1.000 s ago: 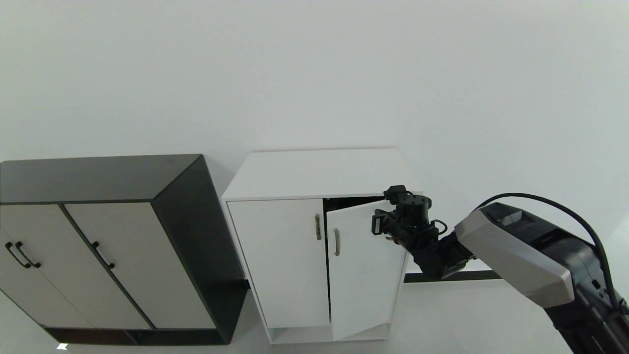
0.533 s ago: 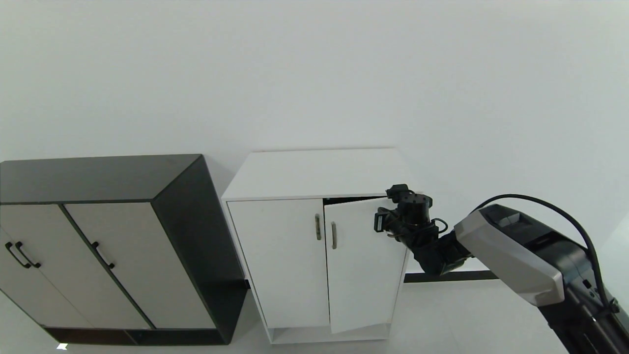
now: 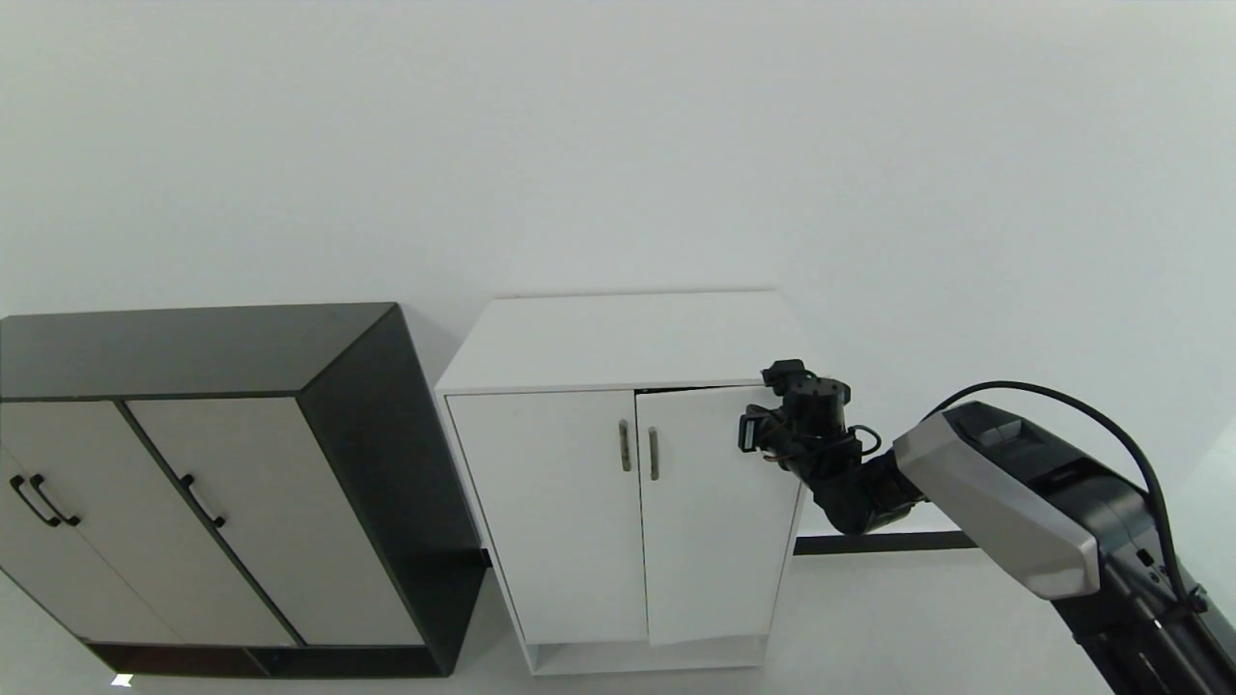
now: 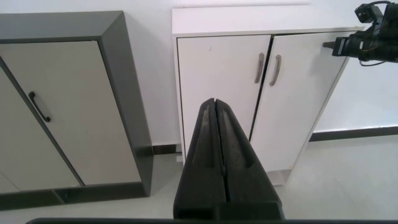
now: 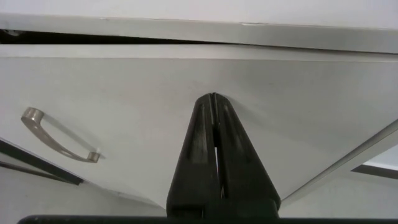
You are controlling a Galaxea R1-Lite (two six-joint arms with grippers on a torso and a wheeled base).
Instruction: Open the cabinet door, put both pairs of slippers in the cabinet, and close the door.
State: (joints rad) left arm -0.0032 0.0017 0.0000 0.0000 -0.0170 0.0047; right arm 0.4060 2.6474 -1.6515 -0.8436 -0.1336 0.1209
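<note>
The white cabinet (image 3: pixel 618 338) stands against the wall with two doors. Its right door (image 3: pixel 715 521) is almost flush, with a thin dark gap left along its top edge (image 5: pixel 93 38). My right gripper (image 3: pixel 748 431) is shut and its tip (image 5: pixel 214 99) rests against the upper outer part of that door, away from the metal handle (image 5: pixel 59 134). My left gripper (image 4: pixel 215 104) is shut on nothing and hangs well in front of the cabinet, facing its doors. The two handles (image 3: pixel 639 450) sit side by side at the middle seam.
A dark cabinet (image 3: pixel 193 347) with three light doors and black handles stands just left of the white one. Bare light floor (image 4: pixel 348 168) lies in front of both. A dark skirting strip (image 3: pixel 888 542) runs along the wall to the right.
The right door has swung from partly ajar to nearly flush, and my right gripper has moved in towards the cabinet with it. The left door has not moved.
</note>
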